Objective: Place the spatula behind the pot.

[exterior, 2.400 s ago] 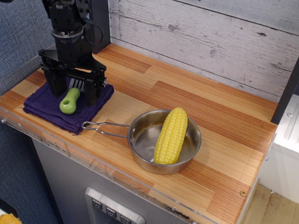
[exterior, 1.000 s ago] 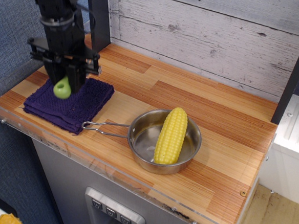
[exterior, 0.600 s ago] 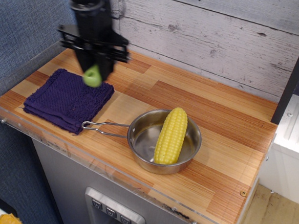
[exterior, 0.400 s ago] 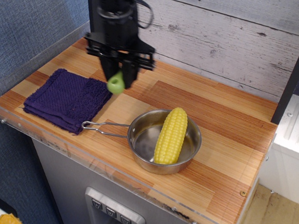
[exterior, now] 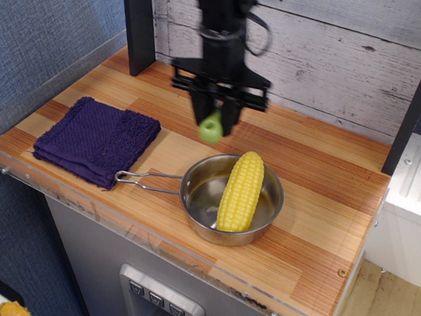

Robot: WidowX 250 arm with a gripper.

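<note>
A: Pot status?

B: The pot (exterior: 231,200) sat on the wooden counter (exterior: 318,173) near the front edge, wire handle pointing left toward the purple cloth (exterior: 96,140). One corn cob (exterior: 241,191) lay inside it, tip leaning over the back rim (it nearly spanned the pan). Nothing else seen in there.

A: Spatula?

B: The spatula (exterior: 211,128) was off the counter, hanging from the gripper (exterior: 215,116). Only the lime-green handle end showed below the fingers; blade hidden up between them.

A: Jaws?

B: Narrow, pinched on the spatula handle from both sides. Black fingers pointed straight down.

A: Where relative to the pot?

B: Above the counter, behind the pot's left rim and a bit left of the corn tip, between pot and the plank wall (exterior: 333,58). Not touching pot or corn. Height above the wood — couldn't tell.

A: Cloth?

B: Folded, flat, at the left front, apart from the pot handle tip, nothing on it.
</note>
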